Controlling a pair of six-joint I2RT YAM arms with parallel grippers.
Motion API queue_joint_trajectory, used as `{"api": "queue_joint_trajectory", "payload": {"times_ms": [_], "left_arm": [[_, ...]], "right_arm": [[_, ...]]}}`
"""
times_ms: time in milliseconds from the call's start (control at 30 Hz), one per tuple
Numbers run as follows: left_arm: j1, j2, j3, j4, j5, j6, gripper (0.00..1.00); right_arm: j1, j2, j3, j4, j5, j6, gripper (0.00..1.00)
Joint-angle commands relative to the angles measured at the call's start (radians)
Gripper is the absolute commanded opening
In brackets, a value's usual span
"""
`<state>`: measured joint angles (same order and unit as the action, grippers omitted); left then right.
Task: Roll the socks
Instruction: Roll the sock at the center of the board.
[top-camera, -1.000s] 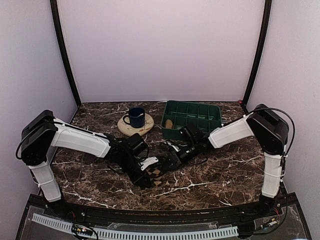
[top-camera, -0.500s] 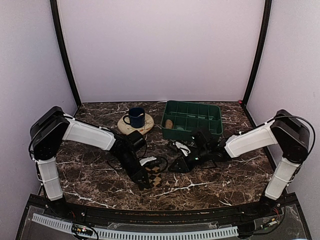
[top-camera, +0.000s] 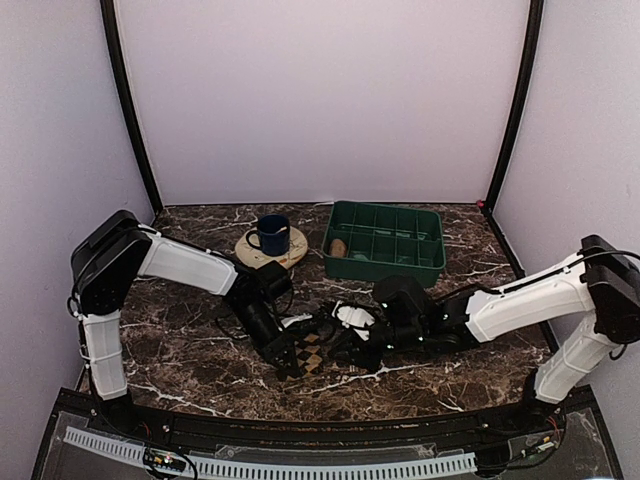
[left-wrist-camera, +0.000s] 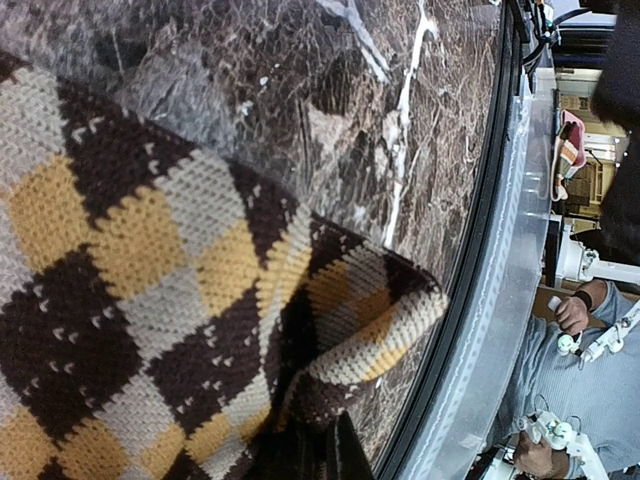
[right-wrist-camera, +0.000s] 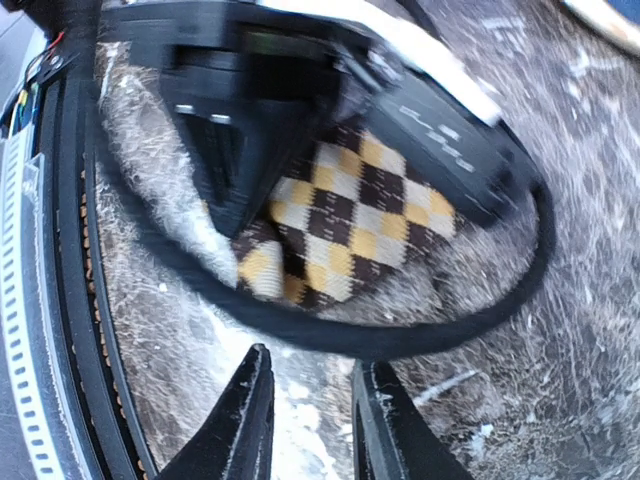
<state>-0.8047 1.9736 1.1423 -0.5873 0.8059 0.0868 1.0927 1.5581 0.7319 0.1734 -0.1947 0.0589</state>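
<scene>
Argyle sock (top-camera: 313, 350) lies on the marble table (top-camera: 450, 372) near the front edge, one corner folded up. My left gripper (top-camera: 283, 351) is pinched shut on that fold. My right gripper (right-wrist-camera: 315, 362) hovers just beside the sock, jaws narrowly apart, empty (view blurred). Tan sock (top-camera: 338, 247) sits in the green tray (top-camera: 400, 264)

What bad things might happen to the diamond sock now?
1. The left gripper seems to pinch only a bunched bit of the argyle sock, so the sock may slip out.
2. A black cable curves between the sock and the open right gripper. Its fingers might snag the cable.
3. The two grippers sit very close together and might bump.
</scene>
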Motion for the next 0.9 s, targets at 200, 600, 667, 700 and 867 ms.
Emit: {"api": "queue_joint_trajectory", "payload": {"times_ms": [200, 600, 667, 700, 867], "left_arm": [[0.012, 0.063, -0.001, -0.097, -0.035, 0.04, 0.0], [0.018, 0.081, 0.0, -0.106, -0.029, 0.055, 0.0], [0.018, 0.085, 0.003, -0.11, -0.028, 0.057, 0.0], [0.018, 0.086, 0.005, -0.114, -0.028, 0.06, 0.0], [0.018, 0.098, 0.013, -0.123, -0.028, 0.064, 0.0]], "right_arm": [[0.163, 0.027, 0.101, -0.126, 0.161, -0.207, 0.25], [0.249, 0.173, 0.206, -0.184, 0.325, -0.338, 0.32], [0.248, 0.186, 0.213, -0.183, 0.346, -0.359, 0.33], [0.249, 0.192, 0.217, -0.183, 0.356, -0.372, 0.34], [0.249, 0.218, 0.234, -0.182, 0.39, -0.424, 0.35]]}}
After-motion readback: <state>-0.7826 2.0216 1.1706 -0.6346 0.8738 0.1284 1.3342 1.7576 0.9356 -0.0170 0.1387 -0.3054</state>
